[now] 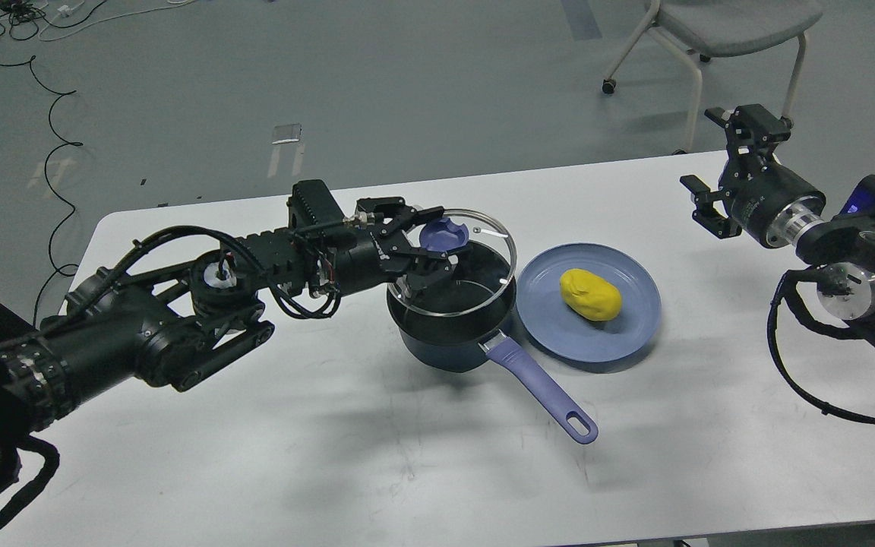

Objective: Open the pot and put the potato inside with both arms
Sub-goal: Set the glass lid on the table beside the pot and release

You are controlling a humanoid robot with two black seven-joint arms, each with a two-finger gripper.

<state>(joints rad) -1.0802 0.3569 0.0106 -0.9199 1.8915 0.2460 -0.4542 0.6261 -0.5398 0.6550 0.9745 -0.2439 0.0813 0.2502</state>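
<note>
Clear glass lid (pixel 475 262) with metal rim, glossy blue plate (pixel 635 334), matt white table (pixel 331 456), smooth yellow potato (pixel 591 295)

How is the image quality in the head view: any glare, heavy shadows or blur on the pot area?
Head view: sharp, evenly lit; soft shadows on the table; faint glare on the glass lid over the pot; the potato is crisp; left gripper dark against the lid knob.
</note>
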